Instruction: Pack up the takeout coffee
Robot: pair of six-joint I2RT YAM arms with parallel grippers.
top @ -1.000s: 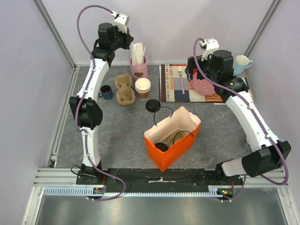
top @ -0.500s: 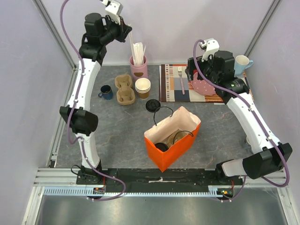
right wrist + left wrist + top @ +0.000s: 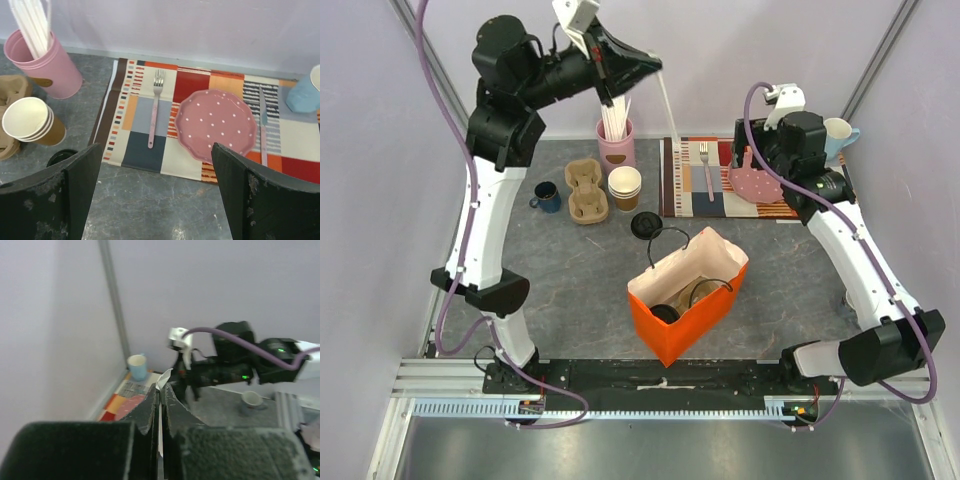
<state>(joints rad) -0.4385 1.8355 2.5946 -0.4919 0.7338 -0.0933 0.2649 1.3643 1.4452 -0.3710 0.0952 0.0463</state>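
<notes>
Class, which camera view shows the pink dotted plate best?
The right wrist view: the pink dotted plate lies whole and sharp on the placemat. The top external view has it partly hidden behind the right arm. The left wrist view gives only a blurred pink patch.

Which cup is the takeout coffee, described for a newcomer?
Find the orange paper bag standing mid-table. Just beyond its far side lies a loose round black plastic lid. The stacked paper cups behind it are open-topped with cream rims; these are the takeout cups, still unlidded.
</notes>
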